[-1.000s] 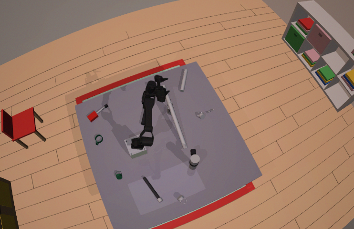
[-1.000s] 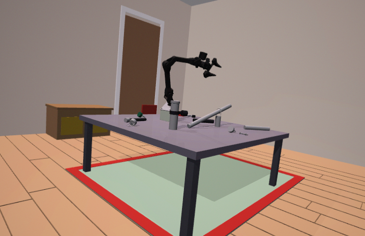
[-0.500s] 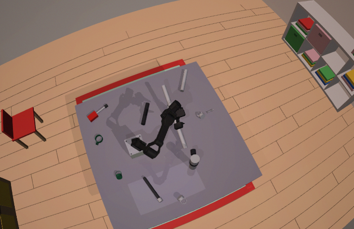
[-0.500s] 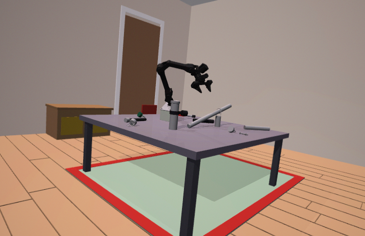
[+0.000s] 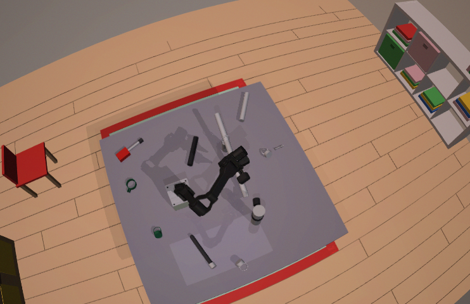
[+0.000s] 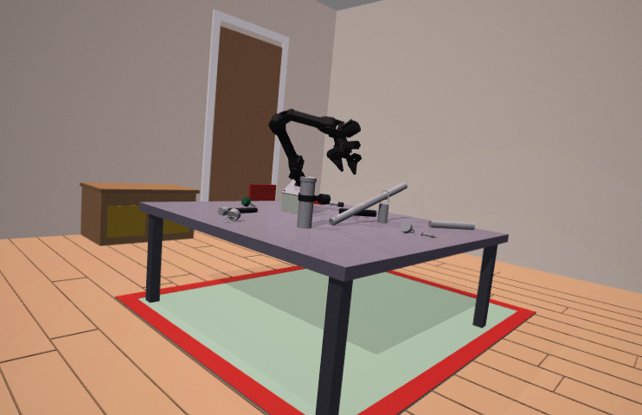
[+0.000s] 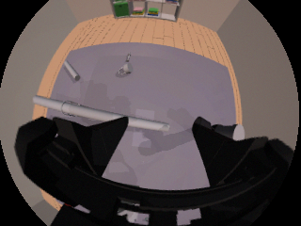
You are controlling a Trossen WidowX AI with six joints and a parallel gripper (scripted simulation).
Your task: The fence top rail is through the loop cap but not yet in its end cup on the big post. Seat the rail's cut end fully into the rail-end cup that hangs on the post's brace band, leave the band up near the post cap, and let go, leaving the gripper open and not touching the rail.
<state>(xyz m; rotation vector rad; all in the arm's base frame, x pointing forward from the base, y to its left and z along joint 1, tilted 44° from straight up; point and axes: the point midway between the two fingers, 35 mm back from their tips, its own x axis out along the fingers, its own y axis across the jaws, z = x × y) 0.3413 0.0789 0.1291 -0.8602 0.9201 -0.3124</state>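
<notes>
The light grey top rail (image 5: 221,125) (image 6: 368,202) (image 7: 94,112) runs tilted through the loop cap (image 5: 222,141) (image 6: 384,204) of a short post. Its low end rests on the table, short of the big post (image 5: 258,212) (image 6: 306,210). A black brace band (image 6: 307,197) sits below the post cap, and the black rail-end cup (image 5: 256,201) (image 6: 324,198) hangs from it, empty. My gripper (image 5: 239,165) (image 6: 348,165) (image 7: 161,123) is open and empty. It hangs well above the rail's middle and touches nothing.
On the table (image 5: 307,200) lie a spare grey pipe (image 5: 243,106) (image 6: 452,225), a black rod (image 5: 192,150), a red block with a handle (image 5: 123,154), a green ring (image 5: 131,183), a green cup (image 5: 157,232), a black rod with a white end (image 5: 203,251), a grey cup (image 5: 242,264), and a small cap (image 5: 266,152).
</notes>
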